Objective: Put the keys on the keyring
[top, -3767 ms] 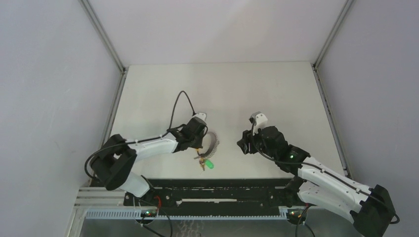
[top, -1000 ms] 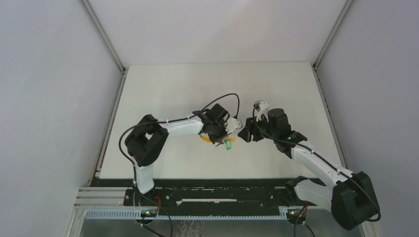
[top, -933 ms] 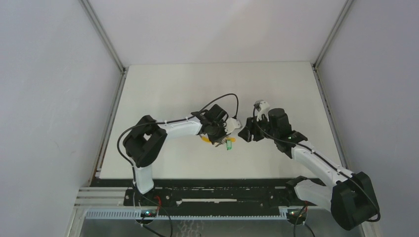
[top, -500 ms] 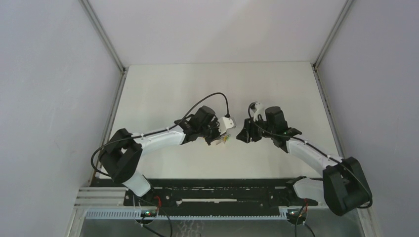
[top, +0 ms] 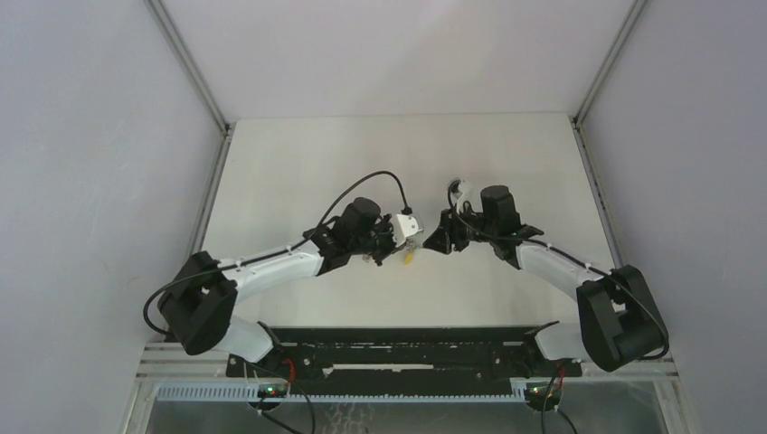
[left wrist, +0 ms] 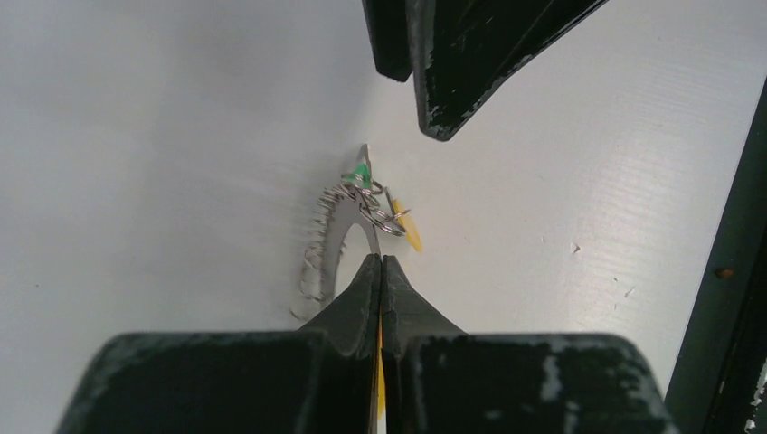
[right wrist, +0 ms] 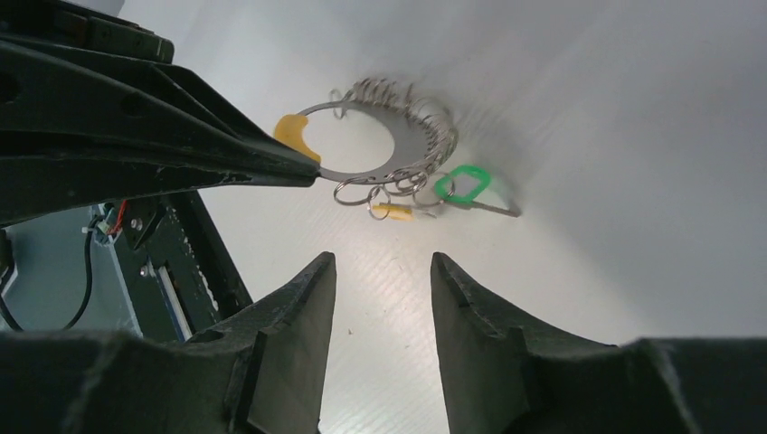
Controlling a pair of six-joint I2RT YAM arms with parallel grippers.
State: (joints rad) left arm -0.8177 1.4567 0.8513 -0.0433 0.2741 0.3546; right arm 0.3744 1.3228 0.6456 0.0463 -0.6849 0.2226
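Observation:
The keyring [right wrist: 358, 173], a flat grey ring edged with small wire loops, is held by its rim in my left gripper [right wrist: 312, 172], which is shut on it. From its loops hang the keys, a green-headed one [right wrist: 461, 185] and a yellow-headed one [right wrist: 393, 212]. Something yellow also shows between the shut left fingers [left wrist: 357, 298]. The left wrist view has the keyring [left wrist: 336, 226] just past my left gripper [left wrist: 380, 259], with the green key [left wrist: 362, 172] and yellow key [left wrist: 409, 231] beyond. My right gripper [right wrist: 383, 258] is open and holds nothing, facing the keys a short way off. From above, the left gripper [top: 405, 242] and right gripper [top: 432, 242] nearly meet.
The white table [top: 362, 154] is walled at the left, right and back. A black rail [top: 407, 339] runs along the near edge. The left arm's black cable [top: 371, 179] loops above its wrist. The right gripper's fingers [left wrist: 452, 72] fill the top of the left wrist view.
The left gripper has risen and turned with the keyring. The right gripper has moved slightly left towards the keys, and its jaws have narrowed.

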